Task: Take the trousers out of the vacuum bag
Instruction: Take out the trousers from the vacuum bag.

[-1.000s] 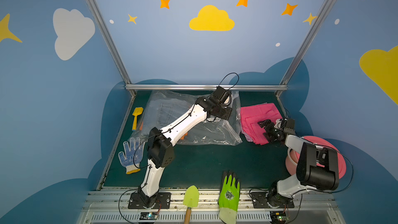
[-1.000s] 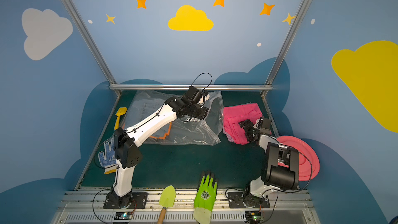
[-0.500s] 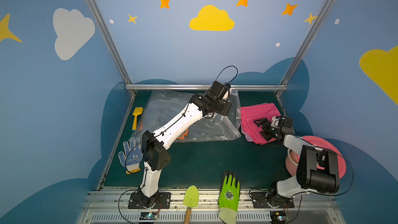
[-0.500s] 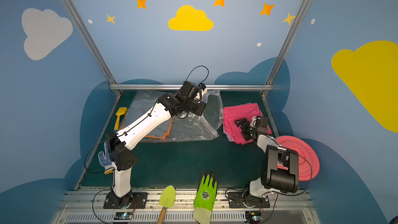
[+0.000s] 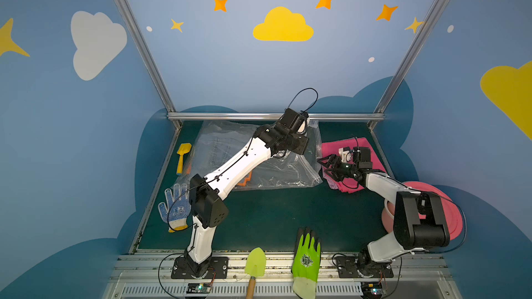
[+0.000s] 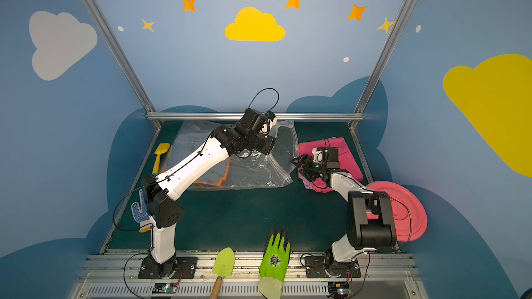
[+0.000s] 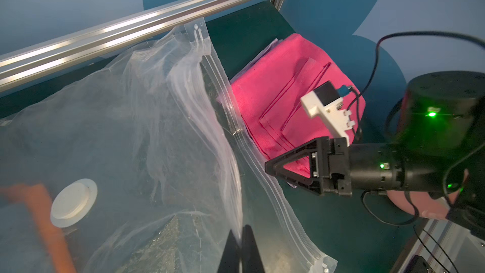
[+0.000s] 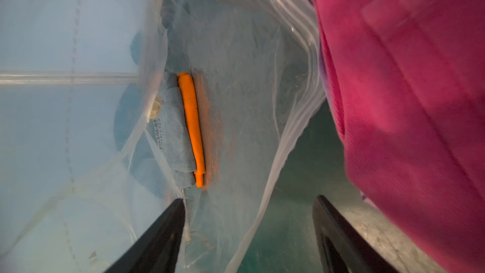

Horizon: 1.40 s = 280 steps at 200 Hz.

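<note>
Evidently the left fingers (image 7: 231,248) pinch the upper film of the vacuum bag (image 5: 224,145), holding its right-hand mouth up so the right fingers (image 8: 162,232), spread wide, can reach the denim trousers (image 8: 175,137) and orange trousers (image 8: 193,122) inside. The pink trousers (image 7: 288,74) lie outside to its right, perhaps over a lilac pair (image 7: 264,51).

My right gripper (image 8: 249,199) holds its jaws apart at the clear vacuum bag (image 8: 236,48). Inside, folded denim trousers (image 8: 175,137) lie against orange trousers (image 8: 193,119). Pink trousers (image 8: 406,101) lie just outside.
</note>
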Each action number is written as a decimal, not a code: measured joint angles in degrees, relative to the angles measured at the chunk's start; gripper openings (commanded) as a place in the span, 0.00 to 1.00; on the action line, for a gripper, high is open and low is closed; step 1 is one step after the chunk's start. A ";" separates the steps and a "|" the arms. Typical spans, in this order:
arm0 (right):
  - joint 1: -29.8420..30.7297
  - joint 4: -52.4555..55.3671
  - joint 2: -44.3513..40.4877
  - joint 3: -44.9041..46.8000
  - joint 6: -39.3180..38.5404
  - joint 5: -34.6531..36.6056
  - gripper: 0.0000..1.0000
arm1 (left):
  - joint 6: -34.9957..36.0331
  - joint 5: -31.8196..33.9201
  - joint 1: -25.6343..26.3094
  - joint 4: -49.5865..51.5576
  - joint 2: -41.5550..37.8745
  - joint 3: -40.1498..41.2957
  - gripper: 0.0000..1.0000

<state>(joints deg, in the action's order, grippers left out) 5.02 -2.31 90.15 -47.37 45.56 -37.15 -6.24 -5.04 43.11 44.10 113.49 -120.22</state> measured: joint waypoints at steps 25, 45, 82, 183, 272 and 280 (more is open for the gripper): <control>1.75 0.00 2.14 -0.09 0.74 -0.48 0.63 | -0.04 0.26 0.00 0.20 0.00 0.00 0.05; 2.93 -0.37 3.21 -0.44 1.16 -0.72 0.52 | -0.04 0.50 0.02 0.61 0.00 0.00 0.05; 4.00 -2.12 7.02 -2.89 2.25 -1.44 0.18 | -0.09 0.59 0.02 0.90 -0.02 0.17 0.05; 7.61 11.41 8.61 -24.44 -10.01 1.31 0.10 | -0.61 0.72 0.00 -1.49 -2.75 8.04 0.05; 6.73 16.50 0.02 -16.76 -15.41 4.74 0.39 | -0.92 0.35 0.00 -2.84 -4.22 10.27 0.05; 6.14 16.31 -0.74 -15.15 -15.23 4.68 0.41 | -0.98 0.17 0.00 -2.84 -4.22 10.32 0.05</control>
<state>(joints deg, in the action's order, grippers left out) 11.16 14.00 89.41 -62.52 30.33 -32.47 -7.22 -4.86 43.11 41.25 109.27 -109.91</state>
